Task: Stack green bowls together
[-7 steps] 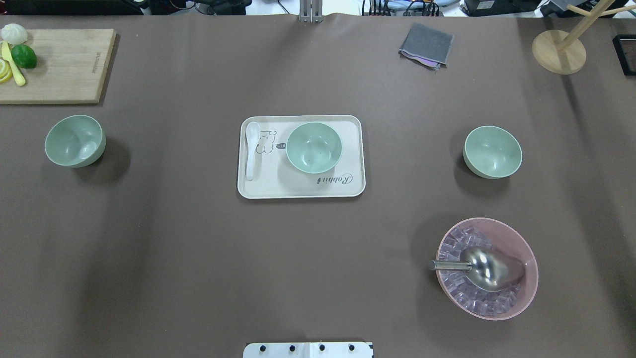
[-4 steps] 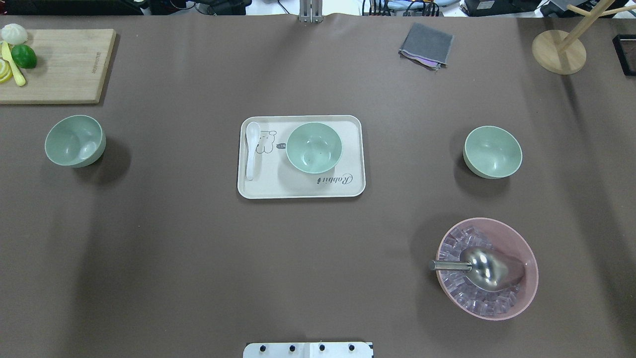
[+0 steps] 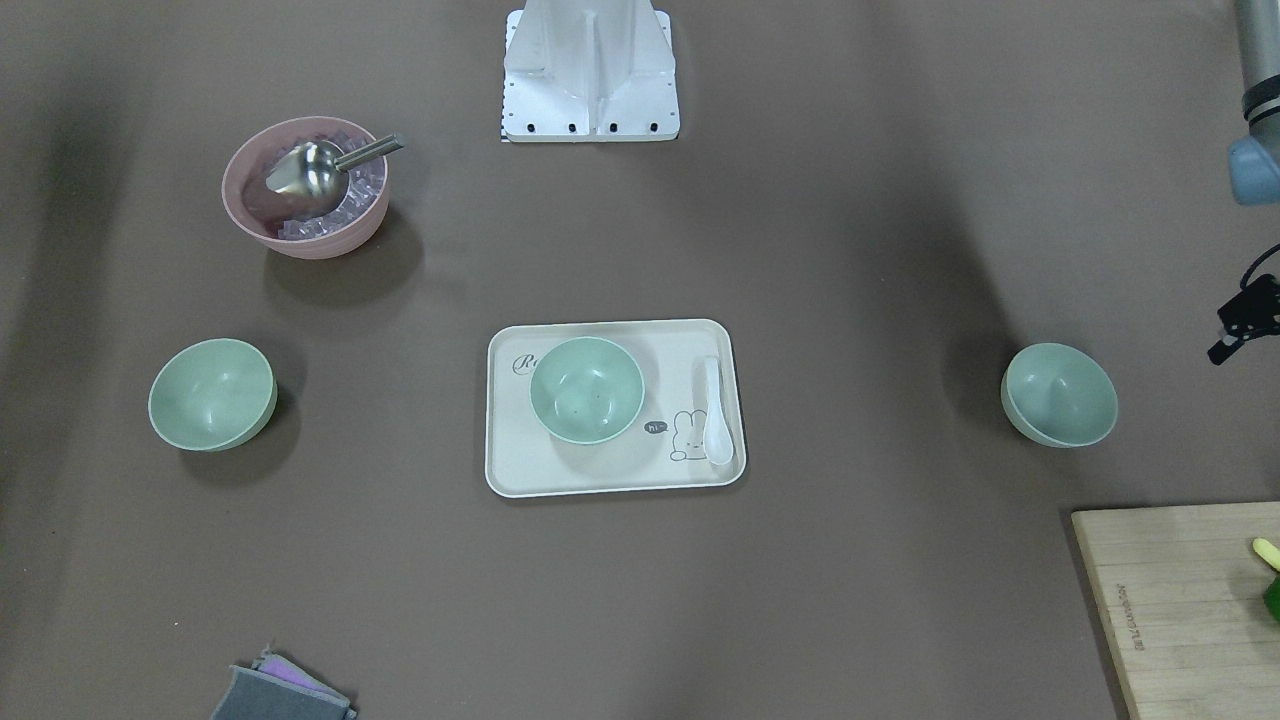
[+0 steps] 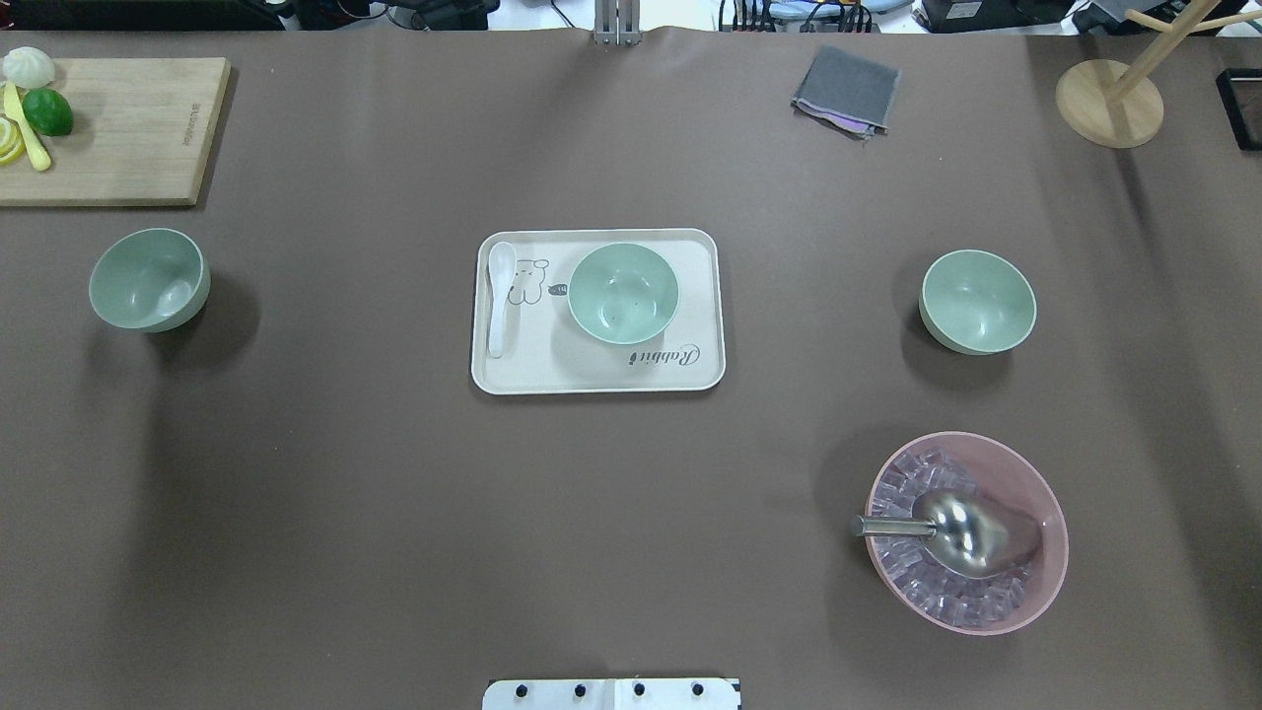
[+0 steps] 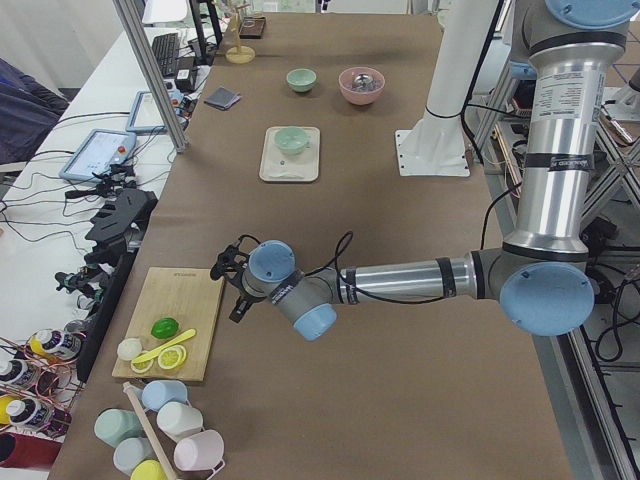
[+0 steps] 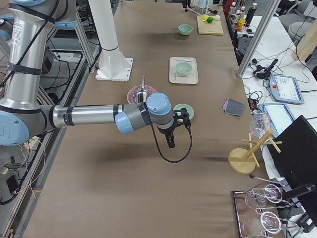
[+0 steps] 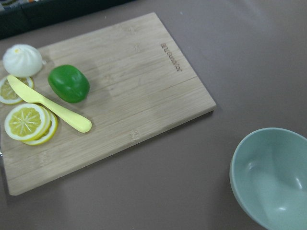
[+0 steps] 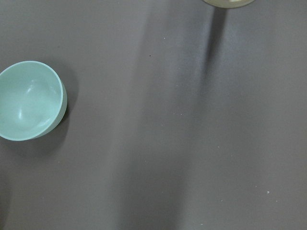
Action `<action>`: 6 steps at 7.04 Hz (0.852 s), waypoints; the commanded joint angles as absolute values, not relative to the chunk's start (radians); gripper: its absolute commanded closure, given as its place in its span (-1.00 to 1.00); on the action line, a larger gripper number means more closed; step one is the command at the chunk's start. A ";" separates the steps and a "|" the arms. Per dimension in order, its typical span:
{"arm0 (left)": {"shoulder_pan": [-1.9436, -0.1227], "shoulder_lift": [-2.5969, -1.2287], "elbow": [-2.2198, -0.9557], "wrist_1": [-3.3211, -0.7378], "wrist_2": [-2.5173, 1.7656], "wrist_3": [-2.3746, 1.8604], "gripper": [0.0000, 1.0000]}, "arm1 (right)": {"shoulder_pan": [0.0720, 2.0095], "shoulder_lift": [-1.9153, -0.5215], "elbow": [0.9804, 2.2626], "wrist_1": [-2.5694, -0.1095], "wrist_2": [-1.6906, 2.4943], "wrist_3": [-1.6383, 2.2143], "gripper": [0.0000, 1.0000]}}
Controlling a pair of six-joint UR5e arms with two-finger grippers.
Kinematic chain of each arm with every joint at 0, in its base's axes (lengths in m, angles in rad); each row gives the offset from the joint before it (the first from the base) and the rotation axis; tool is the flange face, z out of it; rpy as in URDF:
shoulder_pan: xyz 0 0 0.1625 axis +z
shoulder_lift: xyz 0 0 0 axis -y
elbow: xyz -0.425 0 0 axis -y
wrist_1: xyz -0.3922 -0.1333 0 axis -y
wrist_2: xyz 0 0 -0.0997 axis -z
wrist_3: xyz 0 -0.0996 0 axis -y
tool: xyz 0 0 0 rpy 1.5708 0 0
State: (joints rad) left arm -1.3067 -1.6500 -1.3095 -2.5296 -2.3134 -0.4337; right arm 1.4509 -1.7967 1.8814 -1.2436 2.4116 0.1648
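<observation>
Nothing on the worktop has moved since a second ago. Three bowls sit well apart in a row. The left green bowl is near the cutting board. The middle green bowl is on the tray, beside a white spoon. The right green bowl sits alone.

The left gripper hangs near the left green bowl. That bowl shows low and to the right in its wrist view. The right gripper hangs near the right green bowl. Both grippers are spread open.

The pink bowl sits near the right green bowl and could get bumped.
</observation>
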 commanded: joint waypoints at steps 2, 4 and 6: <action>-1.169 -1.724 -1.296 -2.534 -2.295 -0.685 -0.76 | 1.384 -1.787 1.882 -1.239 2.364 0.232 -1.00; -1.128 -1.741 -1.282 -2.530 -2.252 -0.680 0.03 | 1.384 -1.787 1.882 -1.236 2.364 0.230 -1.00; -1.123 -1.723 -1.279 -2.531 -2.235 -0.664 0.09 | 1.384 -1.787 1.882 -1.236 2.364 0.230 -1.00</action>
State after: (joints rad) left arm -1.1278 -1.7320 -1.2816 -2.5300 -2.2456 -0.6751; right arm 1.3839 -1.7871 1.8822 -1.2373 2.3641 0.2302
